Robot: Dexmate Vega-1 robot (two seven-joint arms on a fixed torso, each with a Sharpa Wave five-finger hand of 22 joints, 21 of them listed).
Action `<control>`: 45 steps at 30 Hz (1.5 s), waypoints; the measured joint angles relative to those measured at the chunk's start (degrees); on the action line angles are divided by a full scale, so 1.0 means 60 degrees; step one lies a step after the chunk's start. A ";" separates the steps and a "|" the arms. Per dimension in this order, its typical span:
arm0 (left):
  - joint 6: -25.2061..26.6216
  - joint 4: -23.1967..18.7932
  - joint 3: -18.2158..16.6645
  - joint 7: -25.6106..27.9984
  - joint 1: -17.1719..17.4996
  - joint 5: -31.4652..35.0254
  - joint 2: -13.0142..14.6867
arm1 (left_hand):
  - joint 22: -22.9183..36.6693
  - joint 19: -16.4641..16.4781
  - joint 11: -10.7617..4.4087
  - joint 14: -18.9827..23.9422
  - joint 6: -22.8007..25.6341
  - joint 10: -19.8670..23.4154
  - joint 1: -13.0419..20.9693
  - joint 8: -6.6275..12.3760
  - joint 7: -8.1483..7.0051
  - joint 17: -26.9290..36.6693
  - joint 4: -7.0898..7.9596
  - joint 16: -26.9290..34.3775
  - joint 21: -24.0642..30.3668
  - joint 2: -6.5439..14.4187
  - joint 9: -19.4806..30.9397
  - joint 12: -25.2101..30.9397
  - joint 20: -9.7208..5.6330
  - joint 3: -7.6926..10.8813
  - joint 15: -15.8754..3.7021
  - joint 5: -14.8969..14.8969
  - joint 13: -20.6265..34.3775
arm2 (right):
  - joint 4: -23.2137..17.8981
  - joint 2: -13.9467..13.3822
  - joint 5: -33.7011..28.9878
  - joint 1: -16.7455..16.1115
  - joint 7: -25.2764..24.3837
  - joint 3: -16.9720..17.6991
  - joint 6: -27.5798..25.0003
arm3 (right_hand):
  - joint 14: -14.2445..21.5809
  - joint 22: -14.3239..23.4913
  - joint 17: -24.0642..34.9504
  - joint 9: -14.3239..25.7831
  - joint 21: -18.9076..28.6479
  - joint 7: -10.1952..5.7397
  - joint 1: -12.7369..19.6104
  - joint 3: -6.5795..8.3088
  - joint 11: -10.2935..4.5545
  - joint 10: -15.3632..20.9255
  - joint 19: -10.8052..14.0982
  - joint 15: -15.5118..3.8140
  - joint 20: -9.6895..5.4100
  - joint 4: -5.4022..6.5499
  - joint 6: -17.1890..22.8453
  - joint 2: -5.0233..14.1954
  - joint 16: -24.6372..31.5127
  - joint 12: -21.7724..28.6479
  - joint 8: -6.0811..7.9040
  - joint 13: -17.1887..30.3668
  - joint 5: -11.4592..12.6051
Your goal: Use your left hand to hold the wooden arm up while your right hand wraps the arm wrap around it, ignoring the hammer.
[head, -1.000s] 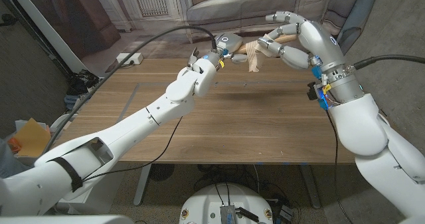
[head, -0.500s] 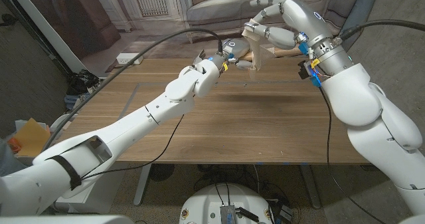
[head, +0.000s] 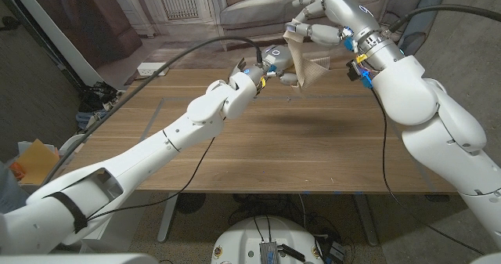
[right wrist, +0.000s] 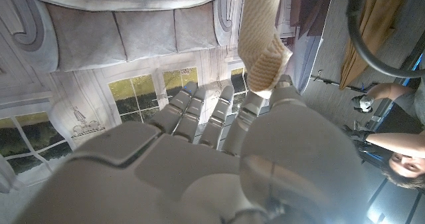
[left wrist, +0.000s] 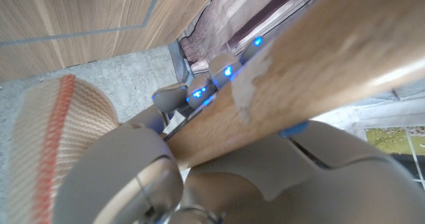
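Note:
My left hand [head: 252,76] grips one end of the wooden arm [head: 326,58] above the table's far side. In the left wrist view the pale wooden arm [left wrist: 332,58] crosses my fingers [left wrist: 265,184], with a wound part of the beige, red-striped arm wrap [left wrist: 53,137] beside them. Higher up, my right hand [head: 322,17] pinches the free end of the arm wrap [head: 304,60], which hangs taut as a beige strip down to the wooden arm. The right wrist view has that strip [right wrist: 262,38] rising from my fingertips [right wrist: 219,117].
The wooden table [head: 313,154] spreads below both arms. A black cable [head: 196,45] arcs over its far left side. A grey sofa [head: 258,5] stands behind. A person [right wrist: 392,164] is at the edge of the right wrist view.
My right hand has moved sideways over the wooden arm, drawing the wrap out into a longer taut strip. My left hand has shifted slightly farther with the wooden arm.

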 measured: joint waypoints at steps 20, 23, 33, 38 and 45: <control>-0.0765 -0.0672 -0.0730 0.0210 0.0849 -0.0034 0.0492 | -0.0010 -0.0036 -0.0002 -0.0001 0.0119 -0.0002 0.0000 -0.0094 0.0016 0.0000 -0.0001 0.0000 0.0000 -0.0002 0.0049 -0.0036 0.0036 0.0001 0.0001 0.0000 0.0069 | 0.0894 -0.0853 0.1283 0.1354 -0.0063 -0.0352 -0.1696 | 0.0000 0.0049 0.0000 -0.0001 0.0001 0.0003 -0.0006 -0.0025 0.0001 0.0000 -0.0034 0.0000 -0.0035 0.0025 -0.0001 0.0006 0.0000 0.0000 -0.0007 0.0000 0.0000; -0.0819 -0.0760 -0.0856 0.0266 0.1001 -0.0073 0.0551 | -0.0009 -0.0036 -0.0007 -0.0002 0.0118 -0.0008 0.0038 -0.0094 0.0016 0.0000 -0.0004 0.0000 0.0000 -0.0040 0.0074 -0.0041 0.0036 -0.0002 0.0002 0.0000 0.0070 | 0.1110 -0.1080 0.1621 0.1483 -0.0118 -0.0291 -0.1884 | 0.0000 0.0049 0.0046 0.0042 0.0001 0.0003 -0.0005 -0.0025 0.0001 0.0000 -0.0070 0.0000 0.0001 0.0025 -0.0001 0.0005 0.0000 0.0000 -0.0007 0.0000 0.0000; -0.0823 -0.0999 -0.1120 0.0296 0.1328 -0.0119 0.0645 | -0.0038 -0.0035 -0.0009 -0.0002 0.0118 -0.0009 0.0055 -0.0094 0.0015 0.0000 -0.0001 0.0097 0.0000 -0.0023 0.0065 -0.0035 0.0035 -0.0080 0.0002 0.0000 0.0154 | 0.1372 -0.1574 0.2450 0.1594 -0.0394 -0.0138 -0.2192 | 0.0000 0.0049 0.0046 0.0044 0.0001 0.0005 -0.0056 -0.0025 0.0001 0.0001 -0.0069 0.0000 0.0001 0.0025 -0.0002 0.0057 0.0000 0.0000 -0.0007 0.0001 0.0000; -0.0806 -0.1079 -0.1180 0.0276 0.1436 -0.0130 0.0652 | -0.0046 -0.0035 0.0021 -0.0003 0.0118 0.0021 0.0068 -0.0094 0.0015 0.0000 -0.0002 0.0098 0.0000 -0.0010 0.0093 -0.0036 0.0035 -0.0080 0.0003 0.0000 0.0145 | 0.1490 -0.1822 0.2869 0.1609 -0.0569 -0.0076 -0.2267 | 0.0000 0.0048 0.0045 0.0044 0.0001 0.0005 -0.0107 -0.0025 0.0001 0.0000 -0.0068 0.0000 0.0001 0.0025 -0.0001 0.0006 0.0000 0.0000 -0.0007 0.0001 0.0000; -0.0736 -0.1208 -0.1273 0.0249 0.1596 -0.0131 0.0654 | -0.0048 -0.0035 0.0021 -0.0017 0.0117 0.0021 0.0081 -0.0131 0.0014 0.0000 -0.0002 0.0098 0.0000 0.0003 0.0078 -0.0036 0.0035 -0.0079 0.0017 0.0000 0.0120 | 0.1596 -0.2044 0.3416 0.1573 -0.0867 -0.0042 -0.2274 | 0.0000 0.0048 0.0045 0.0043 0.0001 0.0005 -0.0107 -0.0025 0.0001 0.0000 -0.0068 0.0000 0.0001 0.0025 -0.0002 0.0006 0.0000 0.0000 -0.0007 0.0001 0.0000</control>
